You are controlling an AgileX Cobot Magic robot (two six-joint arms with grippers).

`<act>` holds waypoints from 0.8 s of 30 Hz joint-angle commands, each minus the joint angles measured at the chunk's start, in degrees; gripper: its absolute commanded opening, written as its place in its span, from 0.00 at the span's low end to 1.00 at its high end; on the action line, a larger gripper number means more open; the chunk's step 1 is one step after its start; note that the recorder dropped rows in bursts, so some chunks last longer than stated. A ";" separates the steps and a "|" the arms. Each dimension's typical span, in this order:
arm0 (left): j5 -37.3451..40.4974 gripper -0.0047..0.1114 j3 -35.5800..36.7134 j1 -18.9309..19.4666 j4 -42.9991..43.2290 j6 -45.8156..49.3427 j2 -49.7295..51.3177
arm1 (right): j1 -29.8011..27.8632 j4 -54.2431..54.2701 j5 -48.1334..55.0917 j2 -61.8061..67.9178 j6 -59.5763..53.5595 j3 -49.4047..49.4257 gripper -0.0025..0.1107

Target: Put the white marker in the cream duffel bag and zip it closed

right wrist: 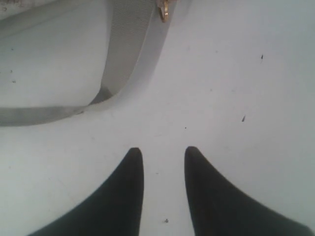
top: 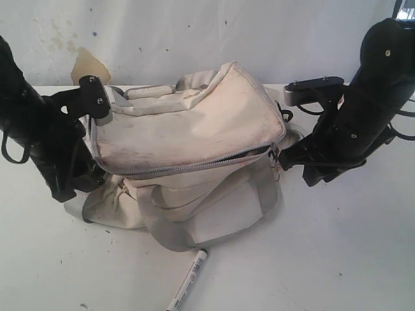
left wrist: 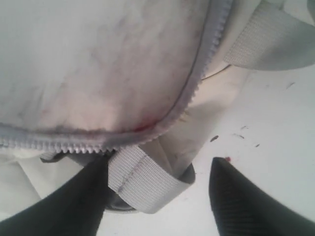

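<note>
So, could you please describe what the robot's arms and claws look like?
Both arms are matte black with small silver screws. The left arm and right arm each trail thin black cable loops; the right carries a grey bracket. The left claw and right claw are tapered, pointed and black.

Matte black left arm [top: 39,139] and right arm [top: 363,110] flanking the cream duffel bag [top: 194,129]. Small silver screws [top: 387,53], looped black cables [top: 405,126], a grey-edged plate [top: 314,87] on the bag-facing side. Tapered black fingers [right wrist: 118,196].

You've got a white tabletop [top: 337,259] with dark specks, a pale wall [top: 194,32] behind, tan patch [top: 87,65] low on it.
</note>
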 commanded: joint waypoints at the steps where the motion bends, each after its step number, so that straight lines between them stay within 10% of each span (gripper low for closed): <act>1: -4.65 0.61 2.50 -1.25 2.00 5.76 -1.65 | -0.67 0.00 -1.33 -0.45 -1.50 0.17 0.26; 18: -11.72 0.58 2.95 -1.25 -4.38 18.15 -0.20 | -0.67 0.00 -3.47 -0.45 -1.50 0.17 0.26; 24: -11.77 0.07 2.95 -1.25 -7.35 18.15 1.13 | -0.67 0.00 -3.60 -0.45 -1.50 0.17 0.26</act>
